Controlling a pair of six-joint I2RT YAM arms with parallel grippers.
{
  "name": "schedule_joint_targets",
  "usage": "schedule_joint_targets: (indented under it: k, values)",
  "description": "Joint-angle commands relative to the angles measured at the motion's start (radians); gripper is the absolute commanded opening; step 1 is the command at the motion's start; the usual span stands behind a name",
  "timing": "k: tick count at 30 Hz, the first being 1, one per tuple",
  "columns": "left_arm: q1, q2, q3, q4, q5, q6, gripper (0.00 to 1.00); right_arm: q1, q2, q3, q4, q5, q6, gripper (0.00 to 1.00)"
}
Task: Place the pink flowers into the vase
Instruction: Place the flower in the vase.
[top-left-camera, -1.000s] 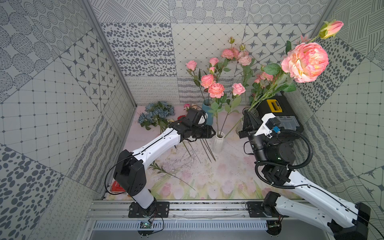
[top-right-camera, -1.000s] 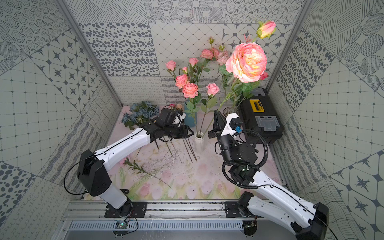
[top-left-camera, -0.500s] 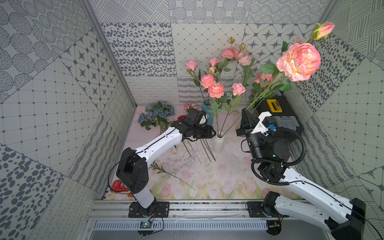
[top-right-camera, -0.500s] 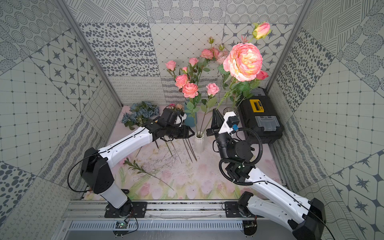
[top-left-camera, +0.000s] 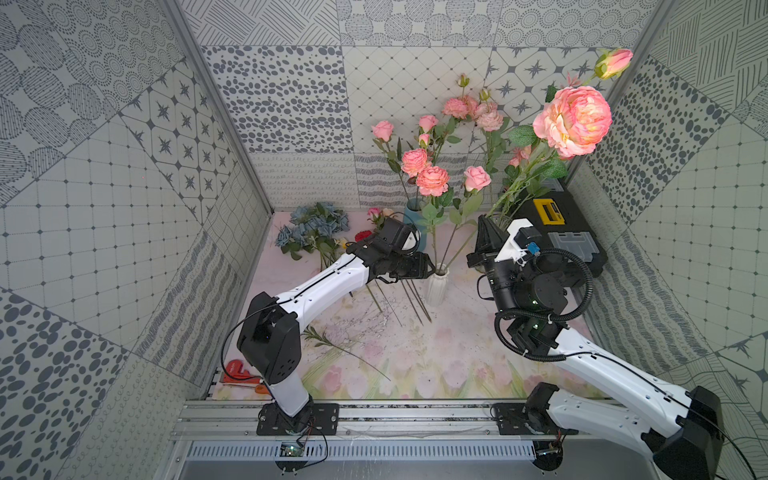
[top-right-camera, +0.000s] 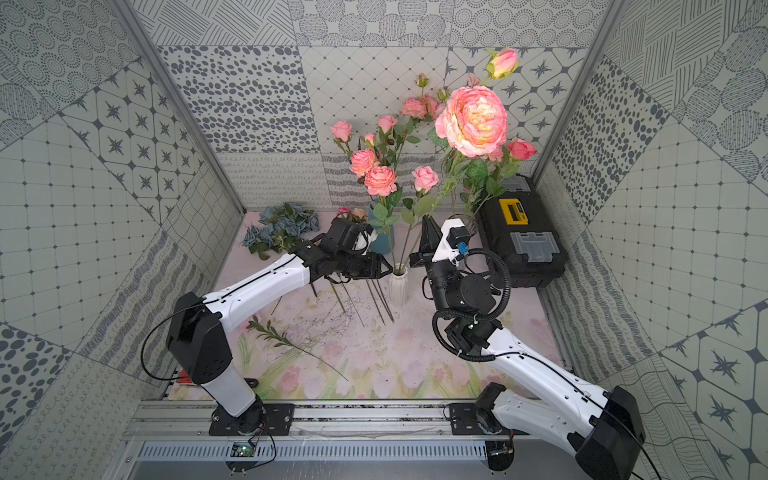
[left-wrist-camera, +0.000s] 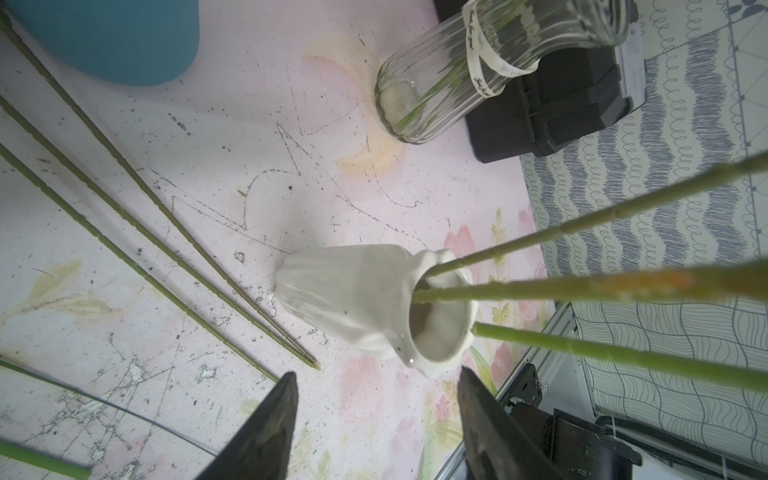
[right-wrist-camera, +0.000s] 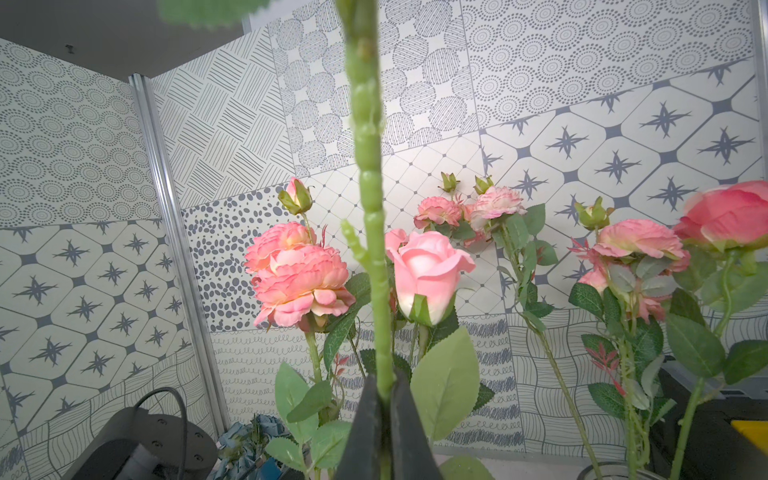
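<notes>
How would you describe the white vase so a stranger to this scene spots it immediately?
Find the black toolbox at the back right of the floral mat. Left of it, near the mat's middle, stands the white vase. Unlike the teal vase behind it and the clear glass vase by the toolbox, it is opaque, ribbed, with a wavy lip.

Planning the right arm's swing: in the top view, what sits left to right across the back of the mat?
Blue hydrangeas → teal vase → right gripper, shut on the pink flower stem → black toolbox.
</notes>
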Motion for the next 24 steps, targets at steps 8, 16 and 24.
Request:
schedule_joint_targets:
  k: [8,16,24]
  values:
    - [-0.003,0.028,0.009,0.005,0.009,0.022,0.61,-0.022,0.028,0.017,0.054,-0.031,0.034,0.00]
    - [-0.003,0.029,0.007,0.006,0.005,0.025,0.61,-0.024,0.062,0.008,0.068,-0.035,0.048,0.00]
    - [-0.004,0.037,0.005,0.005,0.011,0.022,0.61,-0.026,0.103,-0.026,0.123,-0.020,0.045,0.00]
